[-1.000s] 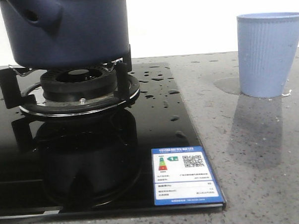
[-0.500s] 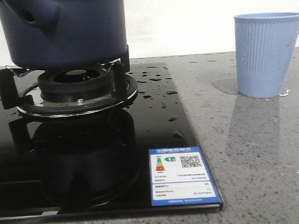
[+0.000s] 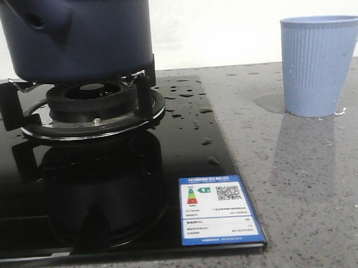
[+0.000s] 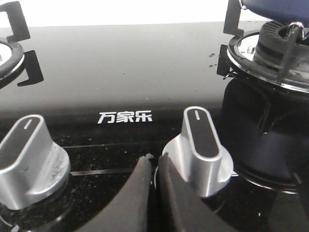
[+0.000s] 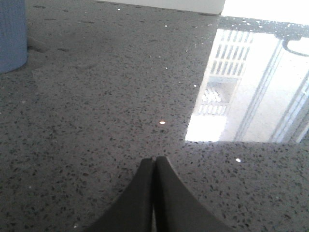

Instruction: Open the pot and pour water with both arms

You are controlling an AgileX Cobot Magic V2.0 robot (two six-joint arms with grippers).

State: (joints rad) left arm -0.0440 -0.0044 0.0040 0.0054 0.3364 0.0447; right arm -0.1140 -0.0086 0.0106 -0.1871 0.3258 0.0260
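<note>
Matte pot (image 3: pixel 80 37), glossy glass hob (image 3: pixel 186 151)

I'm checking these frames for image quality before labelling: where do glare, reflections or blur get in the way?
Front view: the glossy hob mirrors the pot; the white background is overexposed. Left wrist view: sharp knob, the closed left gripper soft. Right wrist view: a bright window reflection washes out the countertop; the closed right gripper is blurred.

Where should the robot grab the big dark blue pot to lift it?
Probably by the thick stub handle sticking out near the top of the pot, coming from the left front. The sides look smooth, round and wide, likely too big for a pincer, and the pot's top is out of view.
</note>
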